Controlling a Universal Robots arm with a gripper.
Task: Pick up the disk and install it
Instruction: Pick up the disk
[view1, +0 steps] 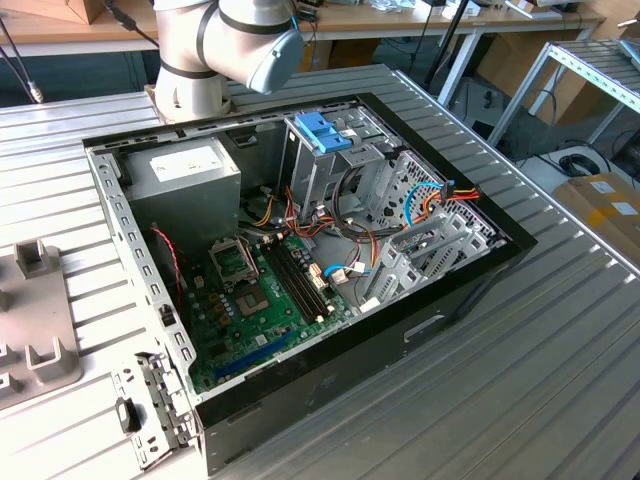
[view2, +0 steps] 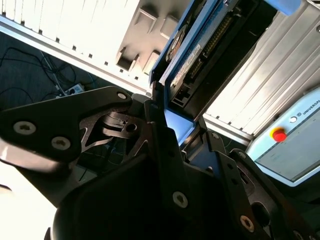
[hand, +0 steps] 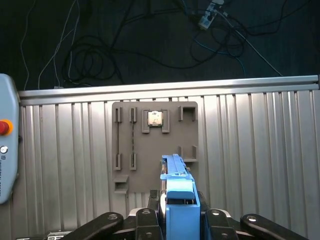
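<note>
Your pincer (hand: 179, 212) grips the disk (hand: 177, 182) by its blue-bracketed sides, holding it edge-on over the grey fixture plate (hand: 150, 145) on the desk (hand: 250, 150), seemingly clear of the plate.

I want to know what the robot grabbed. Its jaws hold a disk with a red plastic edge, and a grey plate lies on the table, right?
Almost. The plastic edge is light blue, not red. The first wrist view shows the gripper with its jaws shut on the disk, and the grey plate lies on the table.
</note>
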